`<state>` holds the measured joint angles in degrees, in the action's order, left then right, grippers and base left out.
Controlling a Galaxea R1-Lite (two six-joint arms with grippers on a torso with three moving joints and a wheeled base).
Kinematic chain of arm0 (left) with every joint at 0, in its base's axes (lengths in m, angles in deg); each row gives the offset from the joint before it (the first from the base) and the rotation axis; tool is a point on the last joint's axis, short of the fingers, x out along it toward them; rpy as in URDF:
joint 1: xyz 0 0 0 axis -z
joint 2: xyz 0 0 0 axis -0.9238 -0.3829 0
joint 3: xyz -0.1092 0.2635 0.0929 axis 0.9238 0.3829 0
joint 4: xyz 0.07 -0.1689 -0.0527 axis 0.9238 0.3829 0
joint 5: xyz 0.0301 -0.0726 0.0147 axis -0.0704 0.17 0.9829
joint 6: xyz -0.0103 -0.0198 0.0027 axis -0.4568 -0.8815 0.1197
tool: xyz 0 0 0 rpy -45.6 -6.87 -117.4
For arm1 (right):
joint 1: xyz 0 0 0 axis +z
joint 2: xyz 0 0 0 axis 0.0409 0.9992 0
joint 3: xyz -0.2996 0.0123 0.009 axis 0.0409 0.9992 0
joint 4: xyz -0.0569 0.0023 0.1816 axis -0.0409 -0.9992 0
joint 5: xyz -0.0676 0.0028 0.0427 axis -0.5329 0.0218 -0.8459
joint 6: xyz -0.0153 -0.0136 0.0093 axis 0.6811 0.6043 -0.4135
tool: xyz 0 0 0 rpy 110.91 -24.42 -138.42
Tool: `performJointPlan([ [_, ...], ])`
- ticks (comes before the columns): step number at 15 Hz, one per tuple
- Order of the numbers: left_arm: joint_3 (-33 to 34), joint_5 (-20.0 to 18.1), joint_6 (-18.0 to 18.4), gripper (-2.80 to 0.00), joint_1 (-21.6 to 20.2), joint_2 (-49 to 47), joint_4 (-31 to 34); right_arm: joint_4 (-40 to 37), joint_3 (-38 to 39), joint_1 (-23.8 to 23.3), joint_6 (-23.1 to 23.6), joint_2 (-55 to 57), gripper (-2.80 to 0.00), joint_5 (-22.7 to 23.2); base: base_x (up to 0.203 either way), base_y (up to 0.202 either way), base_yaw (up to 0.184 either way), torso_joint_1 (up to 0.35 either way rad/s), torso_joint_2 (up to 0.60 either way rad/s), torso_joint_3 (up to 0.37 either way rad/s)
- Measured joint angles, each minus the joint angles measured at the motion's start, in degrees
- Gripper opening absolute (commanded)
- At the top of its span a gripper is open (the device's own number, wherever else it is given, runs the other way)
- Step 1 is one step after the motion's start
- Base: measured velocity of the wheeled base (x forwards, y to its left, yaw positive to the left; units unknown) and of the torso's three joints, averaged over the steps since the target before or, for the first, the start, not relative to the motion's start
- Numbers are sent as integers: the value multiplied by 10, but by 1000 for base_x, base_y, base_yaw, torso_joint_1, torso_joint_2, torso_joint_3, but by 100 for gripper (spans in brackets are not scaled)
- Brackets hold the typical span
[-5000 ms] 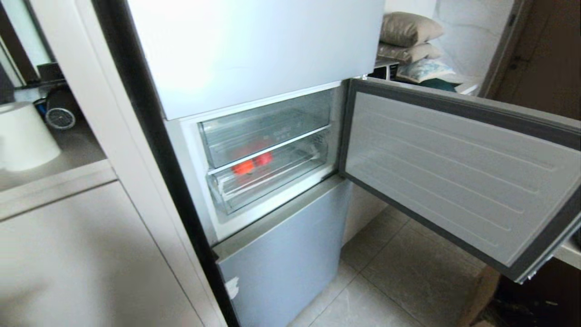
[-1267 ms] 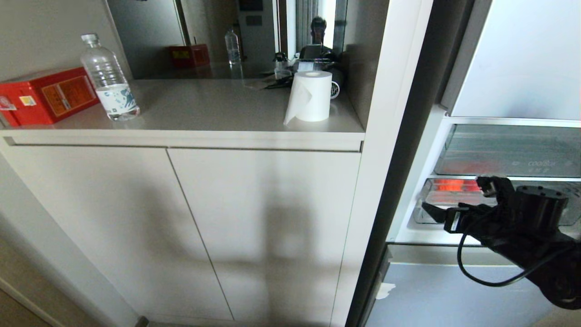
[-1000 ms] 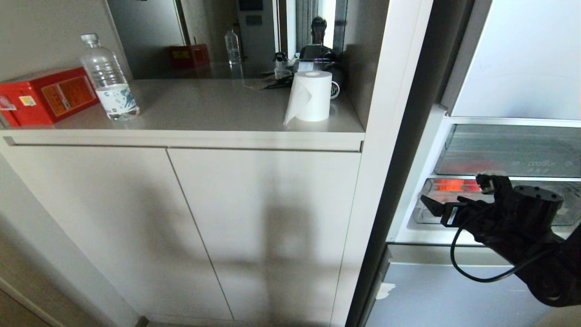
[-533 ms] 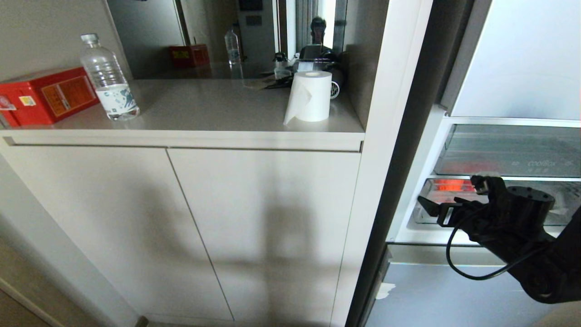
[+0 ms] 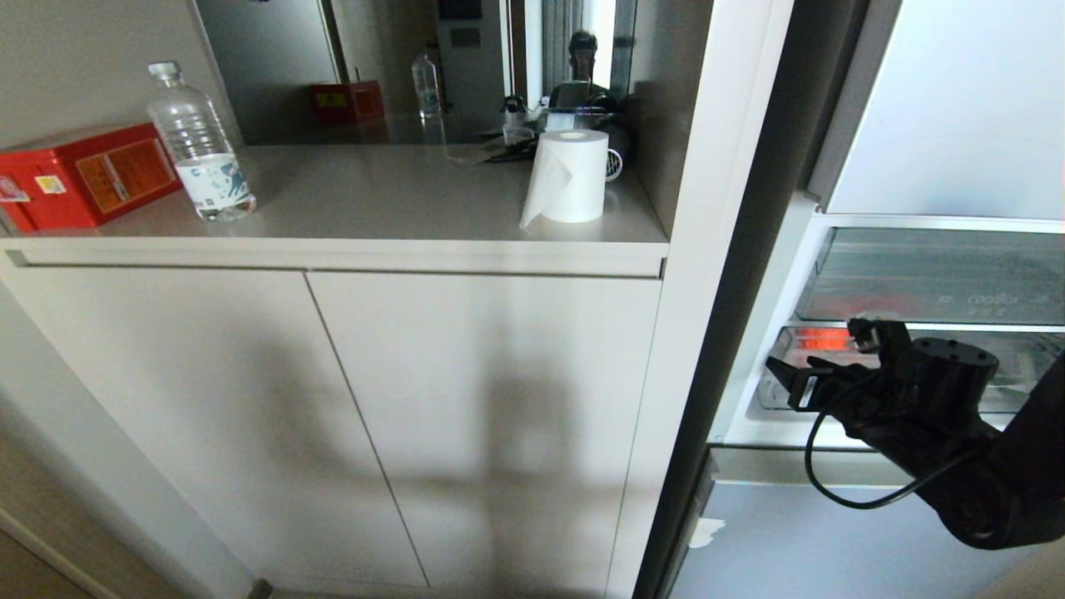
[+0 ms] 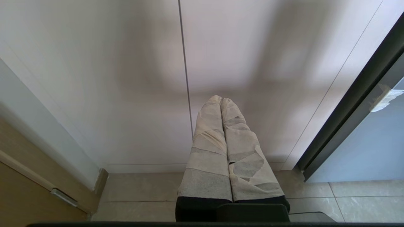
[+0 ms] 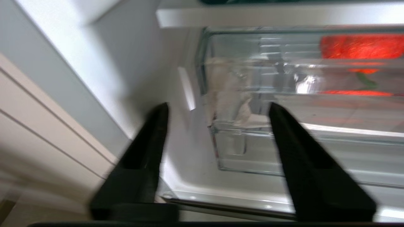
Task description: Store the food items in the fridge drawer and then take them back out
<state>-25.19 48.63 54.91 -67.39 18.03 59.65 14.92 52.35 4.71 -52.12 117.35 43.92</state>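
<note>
Left gripper (image 6: 221,101) points at pale cabinet doors (image 6: 132,78), its 2 taped fingers (image 6: 211,148) pressed together. Door seam (image 6: 185,78) runs just behind the tips. Tiled floor (image 6: 142,189) below; dark fridge edge (image 6: 353,104), blue-grey panel (image 6: 372,142) beside.

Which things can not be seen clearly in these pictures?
- Orange-red round food item: right wrist view, smeared behind the clear plastic fridge drawer; how many items cannot be told.
- Same drawer: head view, the black right gripper and the picture's right edge hide most.
- Right gripper's contact with the drawer: unclear.
</note>
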Motion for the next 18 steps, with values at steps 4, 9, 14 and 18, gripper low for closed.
performJointPlan([
  [4,0,0,0,-280,0,0,0,-1,-9,23,1,3,-280,-4,0,0,0,0,0,0],
  [9,0,0,0,-280,0,0,0,2,1,34,-2,2,-280,-5,0,0,0,0,0,0],
  [14,0,0,0,-280,0,0,0,2,90,35,-21,-56,-280,0,0,0,0,0,0,0],
  [18,0,0,0,-280,0,0,0,24,217,37,-31,-127,-280,3,0,0,0,0,0,0],
])
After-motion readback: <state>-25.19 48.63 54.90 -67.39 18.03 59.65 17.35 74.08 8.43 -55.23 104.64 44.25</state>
